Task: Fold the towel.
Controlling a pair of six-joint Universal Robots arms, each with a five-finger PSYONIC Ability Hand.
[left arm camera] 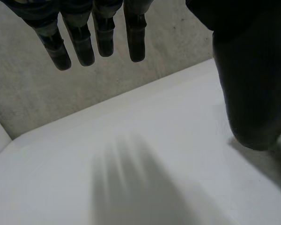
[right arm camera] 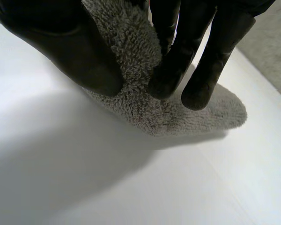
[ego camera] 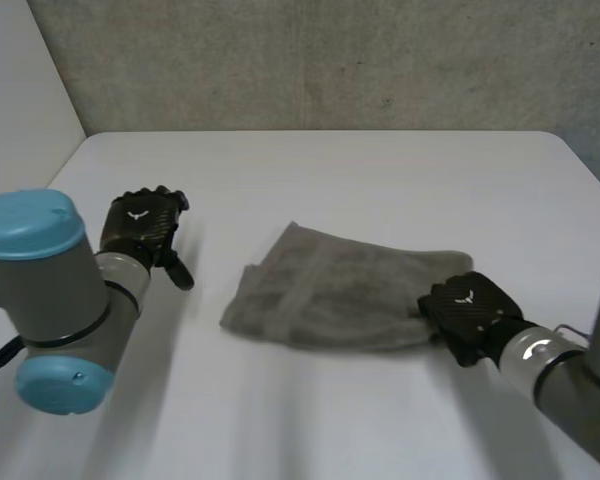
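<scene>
The rumpled grey terry towel (ego camera: 330, 290) is laid at the middle of the white table (ego camera: 380, 170), its right end pinched between thumb and fingers of the black right hand (ego camera: 470, 315), while the black left hand (ego camera: 140, 225) is held well apart, fingers straight.

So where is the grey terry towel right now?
In the head view the grey terry towel lies crumpled on the white table, its right end pinched by the black right hand, apart from the open left hand.
</scene>
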